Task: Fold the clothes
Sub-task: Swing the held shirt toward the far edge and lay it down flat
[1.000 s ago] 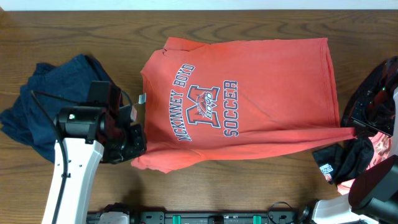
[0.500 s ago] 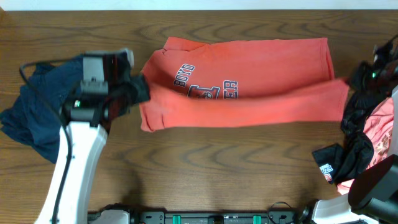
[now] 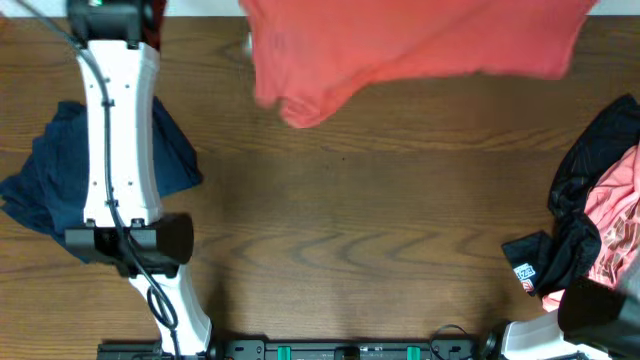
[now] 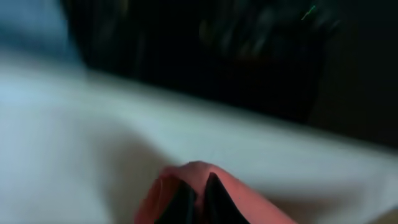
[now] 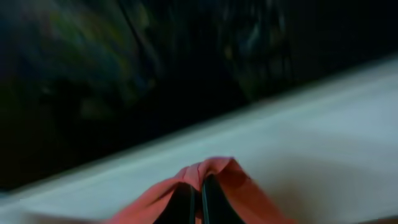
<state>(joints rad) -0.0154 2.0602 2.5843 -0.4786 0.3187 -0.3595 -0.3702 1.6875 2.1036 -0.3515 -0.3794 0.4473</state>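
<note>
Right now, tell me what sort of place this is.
Probably a robot lab's laundry-folding bench: a wooden table, a cabled white robot arm, an orange-red T-shirt held up, a navy garment heaped aside.

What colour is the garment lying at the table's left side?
The garment is navy blue, clearest in the overhead view.
</note>
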